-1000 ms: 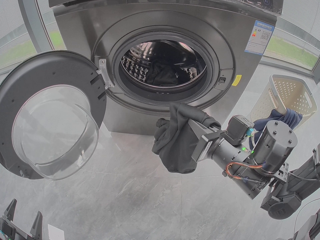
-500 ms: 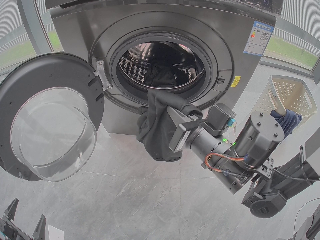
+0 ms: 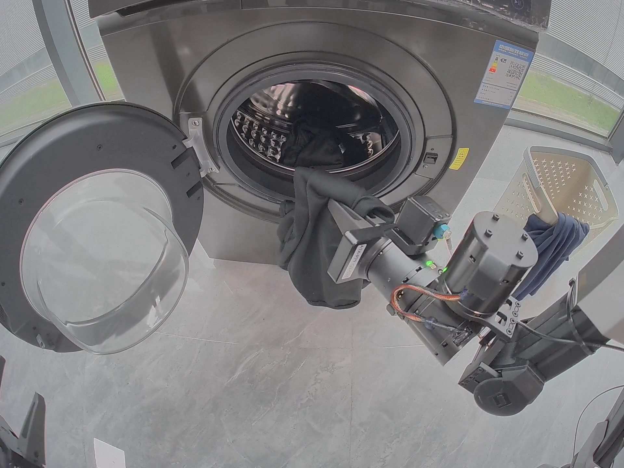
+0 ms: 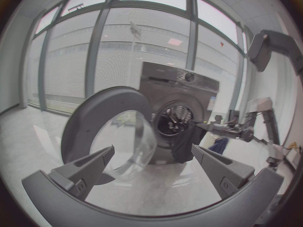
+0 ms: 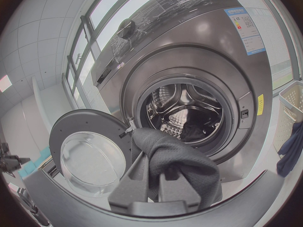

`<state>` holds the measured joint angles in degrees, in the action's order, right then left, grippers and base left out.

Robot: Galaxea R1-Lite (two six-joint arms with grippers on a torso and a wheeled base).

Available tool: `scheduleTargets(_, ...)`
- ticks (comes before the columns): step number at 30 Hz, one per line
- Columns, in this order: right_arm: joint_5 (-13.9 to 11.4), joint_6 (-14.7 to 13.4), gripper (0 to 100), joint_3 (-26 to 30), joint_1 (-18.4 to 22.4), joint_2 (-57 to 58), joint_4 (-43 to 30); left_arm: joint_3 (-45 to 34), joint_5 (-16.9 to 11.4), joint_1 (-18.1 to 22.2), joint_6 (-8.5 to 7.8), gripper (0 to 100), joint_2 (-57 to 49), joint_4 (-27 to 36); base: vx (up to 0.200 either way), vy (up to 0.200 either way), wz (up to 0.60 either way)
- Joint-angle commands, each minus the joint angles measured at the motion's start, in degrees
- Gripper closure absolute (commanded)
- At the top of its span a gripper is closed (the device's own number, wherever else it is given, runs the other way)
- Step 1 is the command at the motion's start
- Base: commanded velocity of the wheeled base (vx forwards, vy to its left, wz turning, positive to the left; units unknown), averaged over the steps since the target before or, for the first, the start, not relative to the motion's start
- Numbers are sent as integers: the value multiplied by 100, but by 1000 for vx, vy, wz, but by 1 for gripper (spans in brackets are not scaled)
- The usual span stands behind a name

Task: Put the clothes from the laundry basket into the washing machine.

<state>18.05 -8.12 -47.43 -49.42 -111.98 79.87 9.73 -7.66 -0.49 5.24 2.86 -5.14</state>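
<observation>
One washing machine [image 3: 312, 40]; one laundry basket [image 3: 572, 190]; three garments: black garment [image 3: 315, 248], second black garment [image 3: 318, 149], blue garment [image 3: 552, 242].

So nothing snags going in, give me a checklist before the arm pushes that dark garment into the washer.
1. Path: door swung wide open, ok.
2. Grip: right gripper shut on garment, ok.
3. Lip: not ok, most of the garment hangs below the lip of the drum.
4. Room: ok, one dark piece lies in the drum.
5. Other arm: left gripper open, low, apart from the door, ok.
6. Leftovers: not ok, a blue cloth hangs from the basket.
</observation>
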Motion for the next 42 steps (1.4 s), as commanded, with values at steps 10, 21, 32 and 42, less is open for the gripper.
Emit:
scheduleTargets(10, 23, 135, 100, 32, 337, 203, -60, -15, -1827, -1155, -164, 0, 5268, -3063, 0, 0, 0)
scheduleTargets(21, 23, 100, 100, 155, 442, 476, -68, 433, -913, -2474, -41, 0, 7123, -3986, 0, 0, 0)
scheduleTargets(32, -12, 100, 100, 700, 284, 880, -16, 1629, -852, -2896, 65, 0, 8881, -4803, 0, 0, 0)
scheduleTargets(42, -65, 82, 100, 903, 64, 1126, -7, 2306, -843, -2852, 82, 0, 9672, -4812, 0, 0, 0)
